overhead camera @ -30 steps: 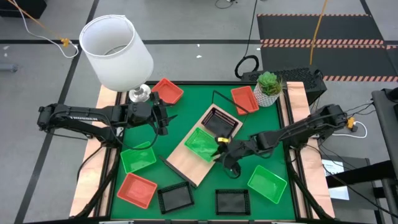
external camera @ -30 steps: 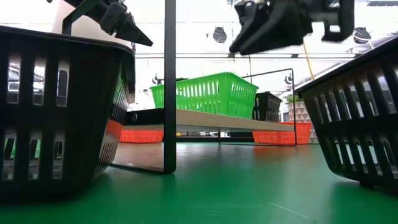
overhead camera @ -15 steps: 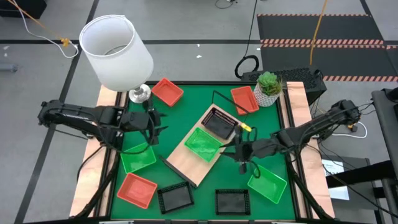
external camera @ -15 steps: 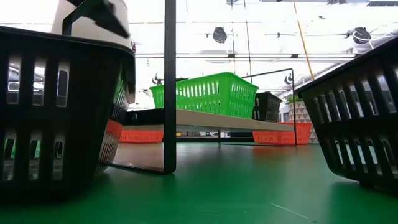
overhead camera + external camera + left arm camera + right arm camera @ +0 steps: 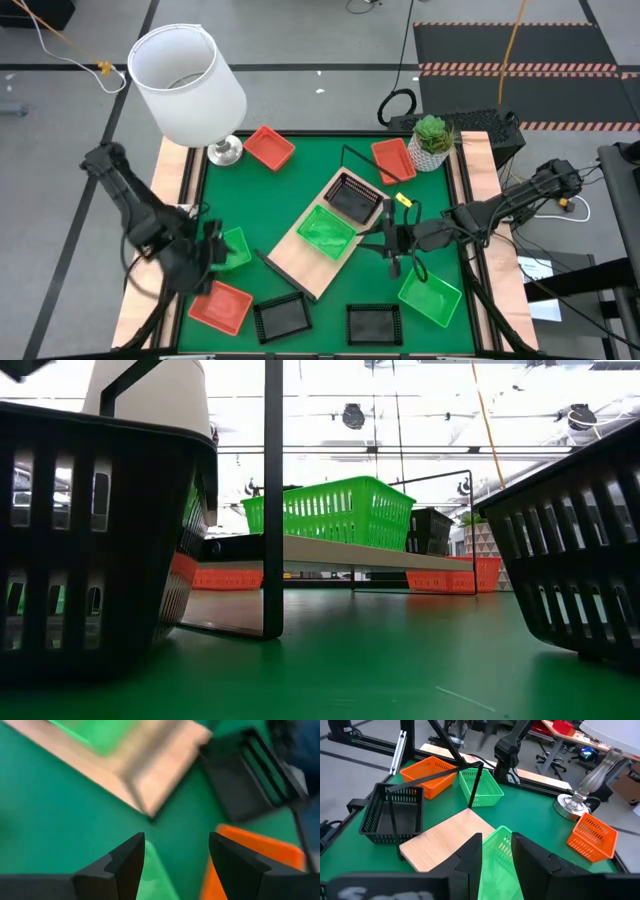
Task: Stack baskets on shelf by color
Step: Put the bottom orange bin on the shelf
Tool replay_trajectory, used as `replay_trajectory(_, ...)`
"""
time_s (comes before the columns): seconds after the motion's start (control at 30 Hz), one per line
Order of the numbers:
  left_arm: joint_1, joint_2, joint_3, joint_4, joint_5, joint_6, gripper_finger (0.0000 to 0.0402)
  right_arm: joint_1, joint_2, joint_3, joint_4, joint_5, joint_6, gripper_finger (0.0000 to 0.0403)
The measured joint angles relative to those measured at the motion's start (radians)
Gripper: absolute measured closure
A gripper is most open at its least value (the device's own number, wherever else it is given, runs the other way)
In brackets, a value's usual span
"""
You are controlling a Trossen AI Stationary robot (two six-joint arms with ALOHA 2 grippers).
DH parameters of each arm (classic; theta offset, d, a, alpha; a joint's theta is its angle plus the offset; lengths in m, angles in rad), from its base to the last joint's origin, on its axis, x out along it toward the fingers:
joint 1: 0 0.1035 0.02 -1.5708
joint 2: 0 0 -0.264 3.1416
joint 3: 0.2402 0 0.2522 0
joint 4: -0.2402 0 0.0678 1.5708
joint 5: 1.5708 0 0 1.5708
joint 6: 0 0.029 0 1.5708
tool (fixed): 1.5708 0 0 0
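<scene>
My left end effector (image 5: pixel 207 258), jaws spread and empty, hovers over a green basket (image 5: pixel 232 247) beside an orange basket (image 5: pixel 220 306). I could clip the orange one. My right end effector (image 5: pixel 392 243) looks part-open, probably empty.

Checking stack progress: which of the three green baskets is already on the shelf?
The green basket beside the black basket on the wood shelf. The other two sit on the green mat, at left and right.

A big white lamp (image 5: pixel 187 82) stands at the far left corner of the green mat (image 5: pixel 300 160) — its metal foot (image 5: pixel 224 151) touches the mat's edge. A small potted plant (image 5: pixel 433 141) stands at the far right corner.
</scene>
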Motion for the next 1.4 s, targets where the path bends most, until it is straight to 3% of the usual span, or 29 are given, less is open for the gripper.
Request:
replay_trajectory(0.27,-0.252,0.357,0.113,0.016,0.09,-0.199,0.0179,0.0,0.0,0.0,0.002,-0.001,0.143,0.0305)
replay_trajectory(0.5,-0.312,0.631,0.321,0.002,0.098,-0.206,0.0179,0.021,0.0,0.0,0.002,0.0,0.265,0.0305)
replay_trajectory(0.63,-0.32,0.723,0.367,-0.009,0.098,-0.211,0.0179,0.068,0.007,0.0,0.002,0.0,0.304,0.0305)
replay_trajectory(0.9,-0.32,0.801,0.367,-0.037,0.1,-0.256,0.0189,0.159,0.007,0.0,0.026,0.082,0.293,0.0305)
replay_trajectory(1.0,-0.32,0.803,0.367,-0.038,0.1,-0.232,0.0227,0.165,0.007,0.0,0.039,0.084,0.272,0.0305)
replay_trajectory(1.27,-0.314,0.785,0.369,-0.066,0.145,-0.126,0.0382,0.163,0.007,0.0,0.063,0.083,0.238,0.0305)
replay_trajectory(1.4,-0.301,0.72,0.369,-0.065,0.177,-0.126,0.0382,0.163,0.007,0.0,0.063,0.084,0.222,0.0305)
